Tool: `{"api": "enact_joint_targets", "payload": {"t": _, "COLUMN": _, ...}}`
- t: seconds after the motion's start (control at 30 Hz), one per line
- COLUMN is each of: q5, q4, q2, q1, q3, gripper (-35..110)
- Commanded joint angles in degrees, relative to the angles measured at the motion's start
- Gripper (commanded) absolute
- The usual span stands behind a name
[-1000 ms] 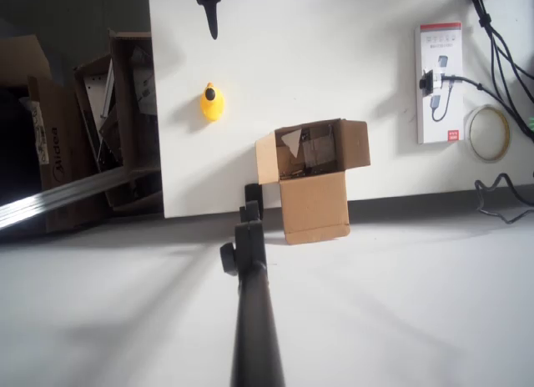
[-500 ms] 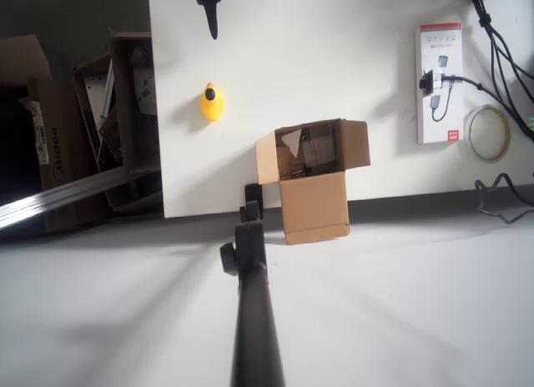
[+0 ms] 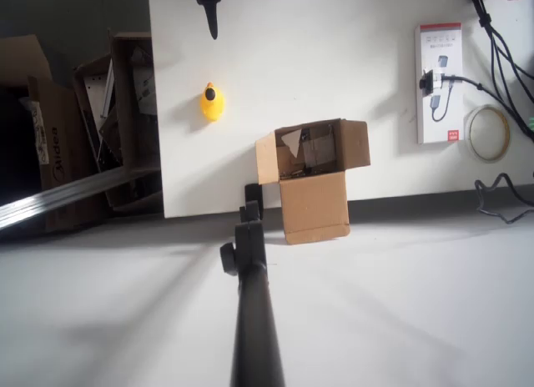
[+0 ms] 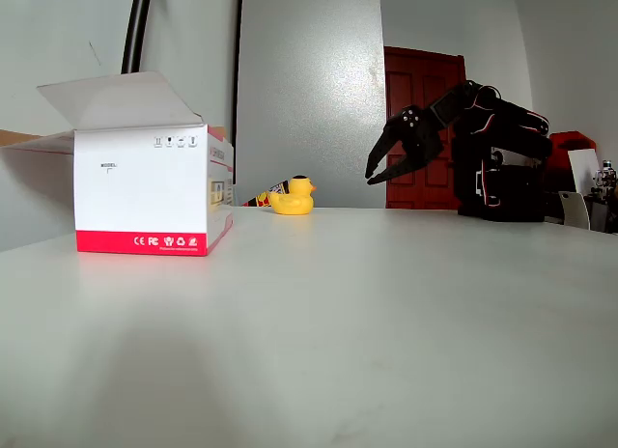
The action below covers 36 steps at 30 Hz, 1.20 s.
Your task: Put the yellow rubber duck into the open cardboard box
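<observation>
In the fixed view the black arm is folded back on its base, wrist bent forward, the claw (image 4: 379, 170) raised with fingers parted and tips angled downward, holding nothing

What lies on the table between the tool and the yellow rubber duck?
Nothing: in the overhead view, bare white table separates the tool from the yellow rubber duck.

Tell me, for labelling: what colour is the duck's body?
Bright yellow; the rubber duck shows best in the overhead view.
</observation>
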Motion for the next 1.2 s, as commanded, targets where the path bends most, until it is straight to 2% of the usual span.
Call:
{"api": "enact_joint_targets", "payload": {"t": 0.0, "q5": 0.26, "q4": -0.70, "q2": 0.26, "q1": 0.44, "q3": 0.97, "gripper": 0}}
{"api": "enact_joint_targets", "payload": {"t": 0.7, "q5": 0.26, "q4": 2.46, "q2": 0.53, "q1": 2.20, "q3": -0.35, "gripper": -1}}
{"api": "enact_joint_targets", "payload": {"t": 1.03, "q5": -0.62, "q4": 5.62, "q2": -1.32, "q1": 4.22, "q3": -16.87, "gripper": -1}}
{"api": "enact_joint_targets", "payload": {"t": 1.17, "q5": 0.00, "q4": 5.62, "q2": -8.70, "q1": 4.31, "q3": -25.66, "gripper": -1}}
